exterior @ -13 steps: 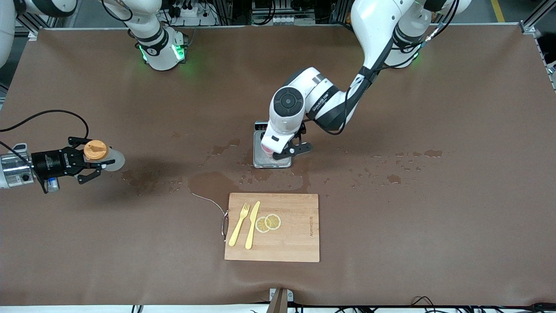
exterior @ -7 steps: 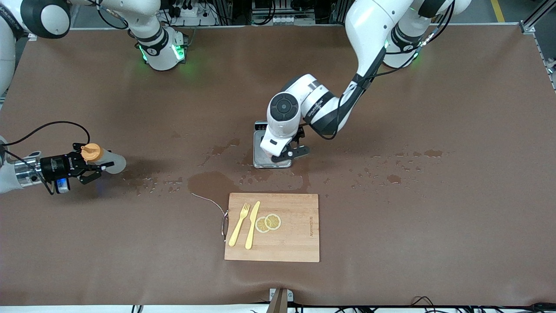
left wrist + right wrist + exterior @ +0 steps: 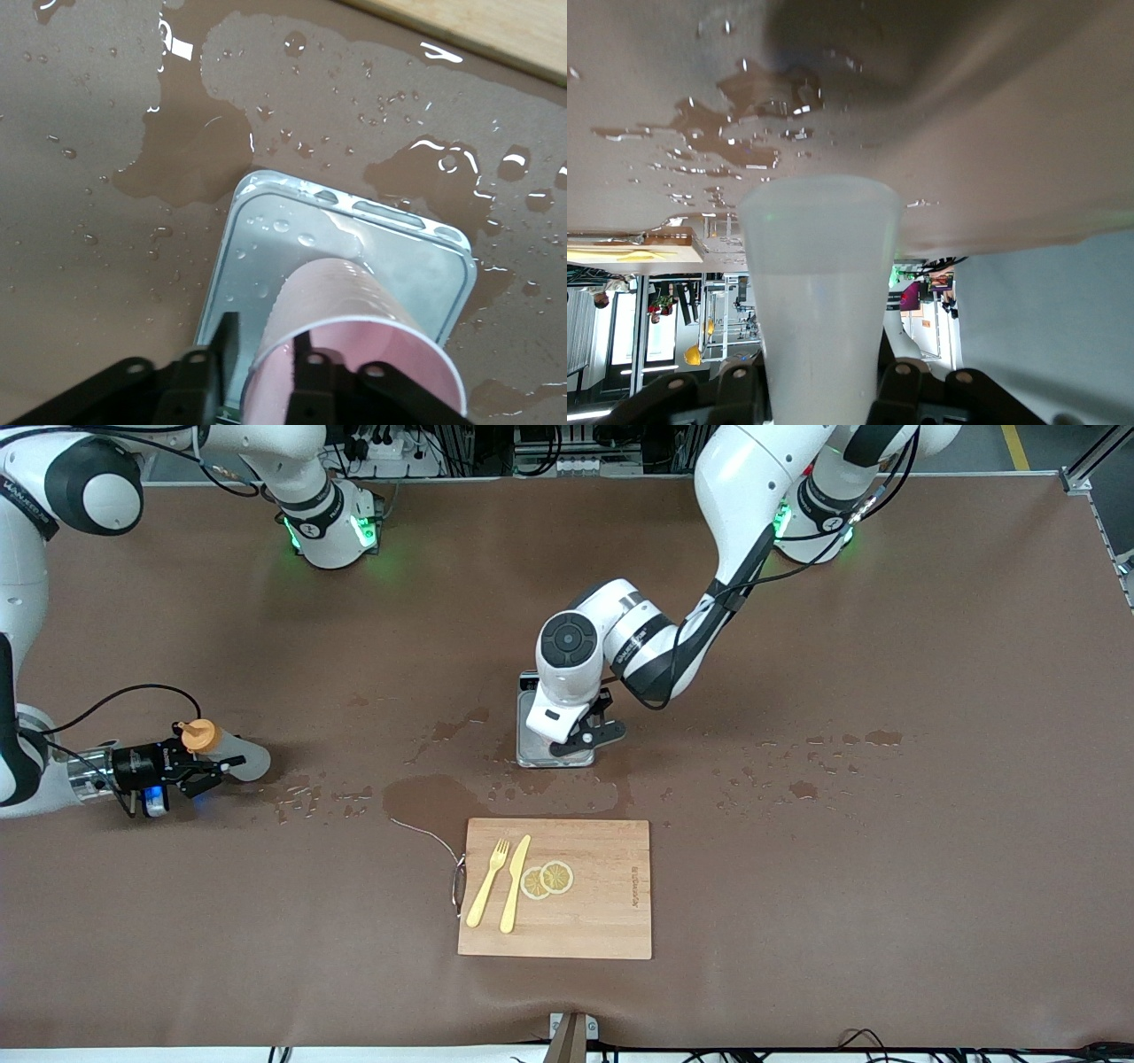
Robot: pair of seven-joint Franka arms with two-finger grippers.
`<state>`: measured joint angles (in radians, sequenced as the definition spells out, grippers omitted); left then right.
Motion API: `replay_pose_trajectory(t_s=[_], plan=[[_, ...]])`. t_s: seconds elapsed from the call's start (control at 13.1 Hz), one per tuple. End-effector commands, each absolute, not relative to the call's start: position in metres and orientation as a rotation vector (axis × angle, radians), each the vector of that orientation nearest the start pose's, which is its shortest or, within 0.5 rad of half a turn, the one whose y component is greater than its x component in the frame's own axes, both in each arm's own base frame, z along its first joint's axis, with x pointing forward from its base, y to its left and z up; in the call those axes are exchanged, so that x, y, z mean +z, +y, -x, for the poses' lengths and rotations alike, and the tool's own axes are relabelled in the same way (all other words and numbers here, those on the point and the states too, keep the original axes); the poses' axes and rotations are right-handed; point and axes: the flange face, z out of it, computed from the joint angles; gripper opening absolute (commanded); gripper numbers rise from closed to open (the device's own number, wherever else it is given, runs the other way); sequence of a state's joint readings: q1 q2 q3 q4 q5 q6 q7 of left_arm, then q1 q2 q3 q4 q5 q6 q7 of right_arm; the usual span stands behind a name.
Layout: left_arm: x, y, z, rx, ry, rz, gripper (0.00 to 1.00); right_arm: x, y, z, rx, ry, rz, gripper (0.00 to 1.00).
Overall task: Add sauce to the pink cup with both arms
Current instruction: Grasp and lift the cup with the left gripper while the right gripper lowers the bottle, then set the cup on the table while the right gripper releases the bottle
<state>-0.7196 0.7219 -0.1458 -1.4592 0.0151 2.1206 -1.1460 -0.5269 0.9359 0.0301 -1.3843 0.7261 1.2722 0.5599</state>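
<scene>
As the left gripper (image 3: 257,376) closes on the pink cup (image 3: 354,341) on the scale (image 3: 266,239), the right gripper (image 3: 190,766) sets the sauce bottle (image 3: 226,755) down well toward the right arm's end from the scale.

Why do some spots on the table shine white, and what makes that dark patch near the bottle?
Left wrist view: puddles around the scale mirror overhead lights. Front view: the sauce in the right gripper casts a soft shadow on the table.

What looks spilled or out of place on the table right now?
Liquid is spilled on the table: a puddle and droplets around the wet scale, between it and the cutting board. Nothing else stands out.
</scene>
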Motion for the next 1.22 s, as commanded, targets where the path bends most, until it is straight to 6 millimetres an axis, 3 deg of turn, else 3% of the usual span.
replay_pose_trajectory(t_s=[0.0,0.23,0.31,0.38,0.46,0.69,0.76,0.99,1.15], plan=[[0.27,-0.532,-0.484,0.093,-0.502,3.107,0.0,0.139,-0.23,-0.577,1.217,1.217,1.687,0.28],[0.296,-0.526,-0.492,0.066,-0.526,3.128,0.0,0.124,-0.242,-0.57,1.197,1.243,1.71,0.31],[0.308,-0.515,-0.504,0.057,-0.566,3.133,0.0,0.123,-0.242,-0.569,1.201,1.249,1.709,0.51],[0.325,-0.499,-0.517,0.047,-0.613,3.132,0.0,0.123,-0.239,-0.571,1.209,1.257,1.71,0.89],[0.335,-0.481,-0.531,0.047,-0.679,3.119,0.0,0.124,-0.237,-0.573,1.209,1.262,1.714,1.0],[0.345,-0.395,-0.587,0.071,-0.841,3.031,0.0,0.138,-0.235,-0.582,1.2,1.262,1.779,1.0],[0.345,-0.357,-0.608,0.088,-0.875,3.003,0.0,0.15,-0.236,-0.589,1.191,1.277,1.8,1.0],[0.332,-0.267,-0.65,0.122,-0.809,3.013,0.0,0.199,-0.225,-0.613,1.199,1.347,1.895,1.0],[0.312,-0.221,-0.659,0.177,-0.757,3.011,0.0,0.235,-0.214,-0.626,1.263,1.381,1.916,1.0]])
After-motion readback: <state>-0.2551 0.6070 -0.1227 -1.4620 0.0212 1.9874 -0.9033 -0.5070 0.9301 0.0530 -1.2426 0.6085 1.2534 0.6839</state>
